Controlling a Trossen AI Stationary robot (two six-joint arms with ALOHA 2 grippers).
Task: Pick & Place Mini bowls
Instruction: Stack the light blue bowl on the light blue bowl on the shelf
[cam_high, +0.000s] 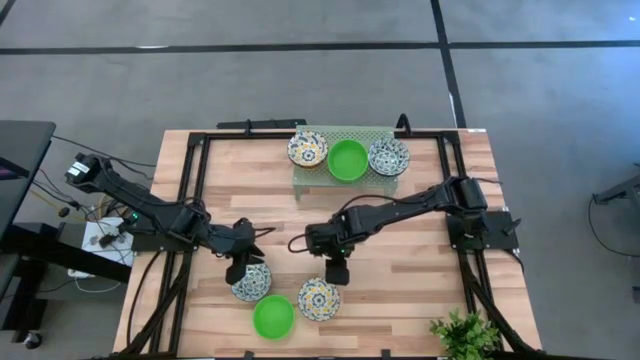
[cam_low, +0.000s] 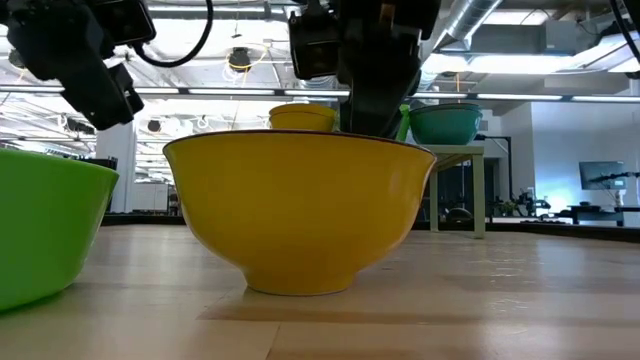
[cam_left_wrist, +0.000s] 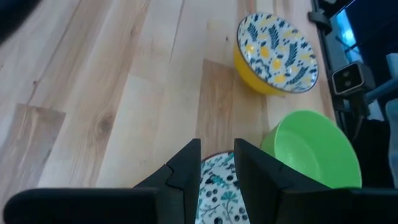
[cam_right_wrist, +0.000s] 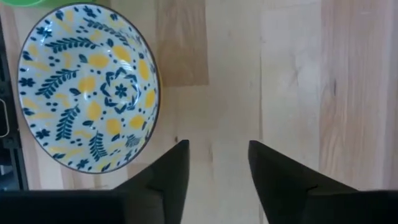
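Note:
Three mini bowls sit near the table's front edge. They are a white one with a blue-green pattern (cam_high: 251, 283), a plain green one (cam_high: 273, 317) and a yellow one with a yellow-and-blue pattern inside (cam_high: 319, 299). In the low view the yellow bowl (cam_low: 300, 210) rests on its foot on the wood. My left gripper (cam_left_wrist: 217, 165) is open just above the blue-green bowl's far rim (cam_left_wrist: 217, 186). My right gripper (cam_right_wrist: 217, 165) is open over bare wood beside the yellow bowl (cam_right_wrist: 87, 87), with nothing between its fingers.
A green mesh rack (cam_high: 300, 178) at the far middle holds two patterned bowls (cam_high: 308, 149) (cam_high: 388, 156) and a green one (cam_high: 347, 160). A leafy plant (cam_high: 465, 335) stands at the near right corner. Black rails (cam_high: 190, 190) run along both sides. Bare wood lies mid-table.

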